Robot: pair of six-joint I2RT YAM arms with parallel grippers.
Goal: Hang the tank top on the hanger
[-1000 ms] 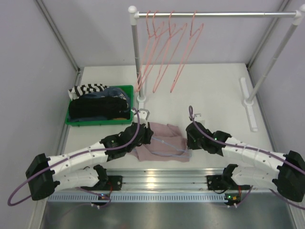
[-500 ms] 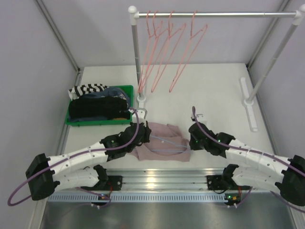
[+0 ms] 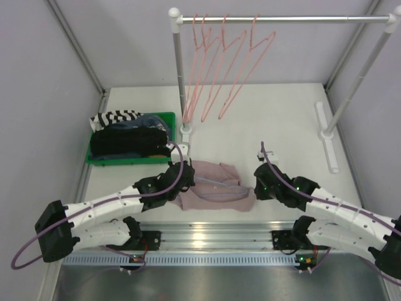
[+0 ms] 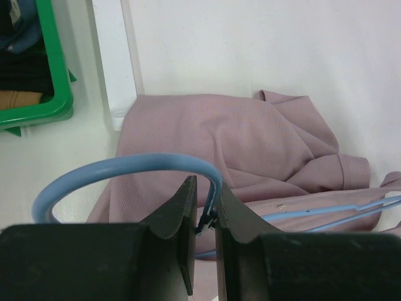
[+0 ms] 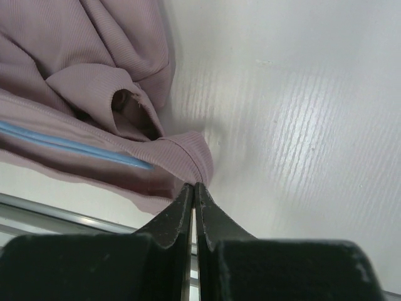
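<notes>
The dusty-pink tank top [image 3: 216, 191] lies crumpled on the white table between my two arms; it also shows in the left wrist view [image 4: 238, 138] and the right wrist view [image 5: 94, 81]. The light-blue wire hanger [image 4: 125, 166] lies partly inside it, with its hook sticking out on the left and its wire running across the fabric [image 3: 216, 184] [image 5: 69, 145]. My left gripper [image 3: 187, 177] [image 4: 205, 195] is shut on the hanger's neck just below the hook. My right gripper [image 3: 255, 188] [image 5: 193, 187] is shut on the tank top's right edge, low over the table.
A green bin [image 3: 100, 158] of striped and dark clothes stands at the left [image 4: 44, 106]. A white clothes rack [image 3: 182, 88] with several pink wire hangers [image 3: 219, 69] stands behind, one foot [image 3: 329, 144] at the right, another [image 4: 116, 56] beside the bin.
My right gripper has moved a little right and up, drawing the tank top's right edge with it. The left gripper has moved a little left and away from the near edge. The pink hangers have swung slightly.
</notes>
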